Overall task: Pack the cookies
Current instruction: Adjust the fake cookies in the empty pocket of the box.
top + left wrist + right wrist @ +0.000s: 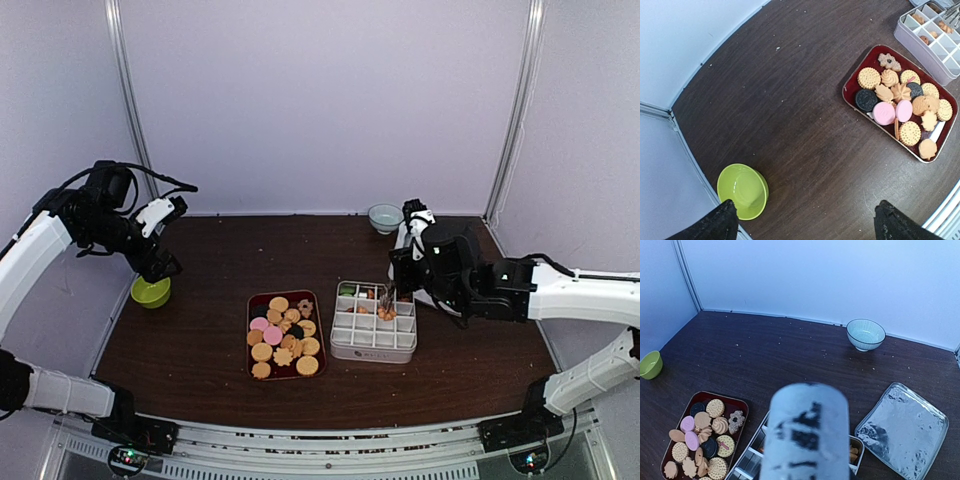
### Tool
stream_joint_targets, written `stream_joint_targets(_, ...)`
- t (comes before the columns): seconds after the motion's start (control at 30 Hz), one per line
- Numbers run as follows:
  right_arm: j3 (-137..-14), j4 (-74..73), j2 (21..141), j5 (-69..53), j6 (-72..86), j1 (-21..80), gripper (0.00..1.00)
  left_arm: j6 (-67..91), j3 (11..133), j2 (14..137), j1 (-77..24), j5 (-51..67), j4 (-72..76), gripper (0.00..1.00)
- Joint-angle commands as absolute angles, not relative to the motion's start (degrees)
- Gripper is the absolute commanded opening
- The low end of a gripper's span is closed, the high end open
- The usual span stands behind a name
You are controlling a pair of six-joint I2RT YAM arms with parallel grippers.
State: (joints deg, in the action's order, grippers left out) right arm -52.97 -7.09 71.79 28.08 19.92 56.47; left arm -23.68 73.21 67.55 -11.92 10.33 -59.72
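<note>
left gripper [809, 223]: raised at the left of the table [200, 300], jaws wide apart, nothing between them; black fingertips [722, 221] at the bottom edge of the left wrist view, above a green bowl [742, 190].

right gripper [400, 275]: over the far right corner of a white divided box [372, 352], clamped on thin metal tongs [387, 297] pointing down into a compartment; own fingers not visible in the right wrist view, blocked by a blurred pale cylinder with black marks [810, 432] close to the lens.

cookies [284, 337]: most heaped on a dark red tray [257, 301] just left of the box. mainly round and golden, some flower-shaped, two pink, a few dark brown. a few orange ones already in the far compartments of the box, at the tong tips.

pale blue bowl [385, 217]: at the back edge, well apart from the box.

silver square lid [902, 432]: flat on the table, right of the box.
</note>
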Motion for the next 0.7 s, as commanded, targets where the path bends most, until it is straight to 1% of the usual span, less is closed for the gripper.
stream_joint_targets(0.0,-52.94,-5.78,73.44,27.76,20.35,55.83,0.18,-24.35,73.04,67.42,-11.45,11.17,-59.24,0.98)
stream_joint_targets(0.67,-56.06,-5.45,75.6,25.26,17.54,51.54,0.17,-24.36,71.81,67.24,-11.45,12.0,-59.19,0.97)
